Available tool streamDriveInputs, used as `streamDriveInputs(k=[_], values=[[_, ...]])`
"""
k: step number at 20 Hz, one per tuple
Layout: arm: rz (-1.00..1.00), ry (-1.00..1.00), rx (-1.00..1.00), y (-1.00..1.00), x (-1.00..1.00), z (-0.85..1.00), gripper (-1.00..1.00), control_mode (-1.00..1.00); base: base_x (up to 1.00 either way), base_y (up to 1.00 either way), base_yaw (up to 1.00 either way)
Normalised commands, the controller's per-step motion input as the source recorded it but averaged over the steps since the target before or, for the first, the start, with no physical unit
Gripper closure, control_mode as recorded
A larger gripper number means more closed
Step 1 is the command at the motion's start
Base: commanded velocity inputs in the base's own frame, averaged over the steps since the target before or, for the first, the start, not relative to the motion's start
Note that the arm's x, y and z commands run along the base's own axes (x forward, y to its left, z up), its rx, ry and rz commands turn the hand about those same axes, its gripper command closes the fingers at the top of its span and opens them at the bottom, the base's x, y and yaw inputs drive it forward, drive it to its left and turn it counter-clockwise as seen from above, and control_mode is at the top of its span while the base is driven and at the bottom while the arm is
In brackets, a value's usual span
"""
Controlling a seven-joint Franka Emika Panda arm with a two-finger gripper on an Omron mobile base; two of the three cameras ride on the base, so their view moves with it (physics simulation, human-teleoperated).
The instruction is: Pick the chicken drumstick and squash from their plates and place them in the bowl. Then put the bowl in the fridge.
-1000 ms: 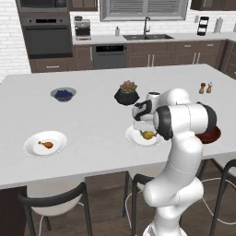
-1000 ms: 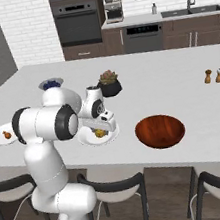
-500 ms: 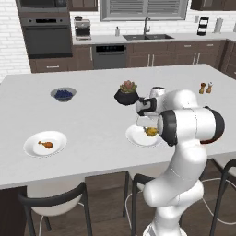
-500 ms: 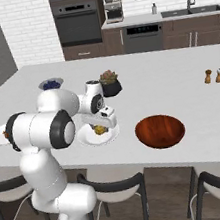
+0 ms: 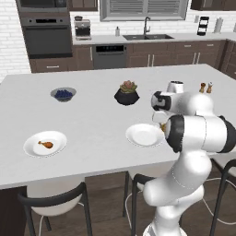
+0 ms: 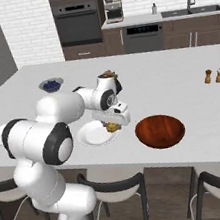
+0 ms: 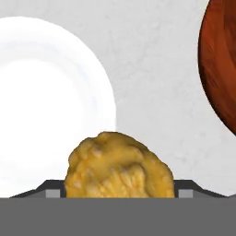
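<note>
Gripper: the gripper [image 6: 113, 125] is clenched on the squash [image 7: 120, 166], lifted off the near plate [image 6: 93, 133].
Squash: in the air between that plate's rim and the bowl [image 6: 159, 130].
Drumstick: the chicken drumstick [image 5: 45, 144] lies on the far plate [image 5: 32, 140], well apart from the bowl.
Advice: carry the squash over the bowl's middle, lower it, then release.

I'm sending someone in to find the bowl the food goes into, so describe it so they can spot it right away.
On the big white island counter, look near the front edge, just beside the white plate under the robot's gripper. The bowl is round, glossy and dark red-brown, unlike the small grey bowl of blue contents and the black succulent pot farther back.
</note>
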Motion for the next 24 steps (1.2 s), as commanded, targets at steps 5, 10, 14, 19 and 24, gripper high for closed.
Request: streamDriveInputs(k=[5,10,14,19,24], values=[[0.00,0.07,0.00,-0.87,0.00,0.14,1.00,-1.00,0.00,0.00,0.00],[0.00,0.08,0.00,-0.84,0.00,0.06,1.00,-1.00,0.00,0.00,0.00],[0.00,0.03,0.00,-0.61,0.00,-0.01,1.00,-1.00,0.00,0.00,0.00],[0.00,0.02,0.00,-0.17,0.00,-0.46,1.00,-1.00,0.00,0.00,0.00],[0.00,0.00,0.00,0.00,0.01,-0.37,1.00,-1.00,0.00,0.00,0.00]])
